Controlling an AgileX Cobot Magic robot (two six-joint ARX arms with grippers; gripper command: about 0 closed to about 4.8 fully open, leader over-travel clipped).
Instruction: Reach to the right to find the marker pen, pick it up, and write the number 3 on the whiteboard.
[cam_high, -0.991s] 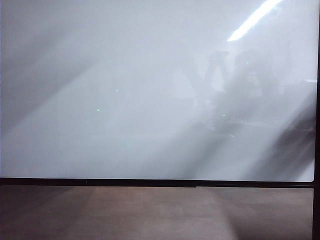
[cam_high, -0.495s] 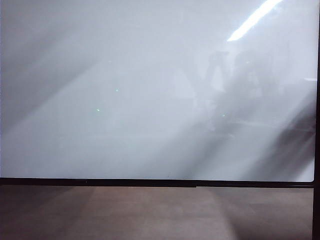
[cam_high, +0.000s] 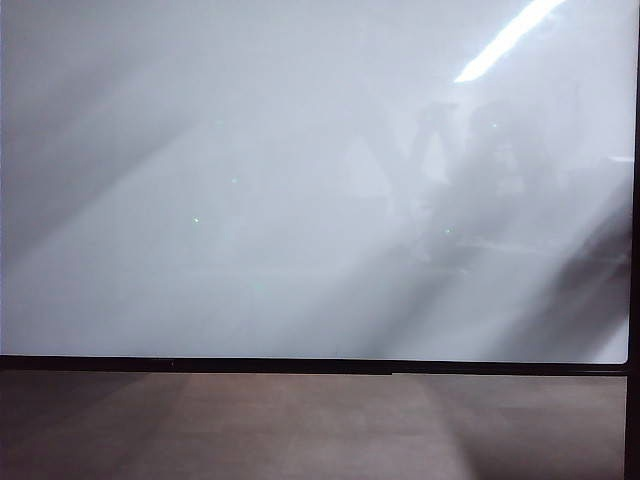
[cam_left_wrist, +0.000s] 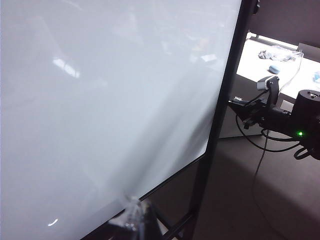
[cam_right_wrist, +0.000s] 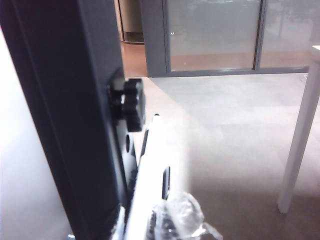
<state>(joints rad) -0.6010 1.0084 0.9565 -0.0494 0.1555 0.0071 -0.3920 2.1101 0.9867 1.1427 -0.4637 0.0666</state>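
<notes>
Exterior view: the large glossy white rectangular whiteboard (cam_high: 300, 180) with its thin black frame fills nearly the whole picture. Its surface carries grey reflections and one bright streak of light. Brown floor (cam_high: 300, 430) runs below the lower frame bar. Neither end effector appears in this view.

Left end effector (cam_left_wrist: 134, 212): only a tip wrapped in clear plastic shows, close in front of the whiteboard (cam_left_wrist: 100, 100) near the board's lower frame bar. Whether its fingers are apart or together cannot be told. Beyond the board's upright black frame bar (cam_left_wrist: 225, 100), well away from this end effector, the black right arm (cam_left_wrist: 287, 120) with loose cables and a green light reaches toward the board's edge. Farther off stands a white counter (cam_left_wrist: 250, 65) with small blue things on it.

Right end effector (cam_right_wrist: 177, 215): a clear-wrapped tip shows, just beside the dark frame bar (cam_right_wrist: 75, 100) at the board's edge. Its opening cannot be read from the picture. Directly ahead of it lies a pale, washed-out long shape (cam_right_wrist: 150, 155) close against the frame, next to a black ribbed knob (cam_right_wrist: 129, 102).

Marker pen: not identified with certainty; the pale shape ahead of the right end effector is too washed-out to tell. Grey floor (cam_right_wrist: 225, 125) extends beyond.
</notes>
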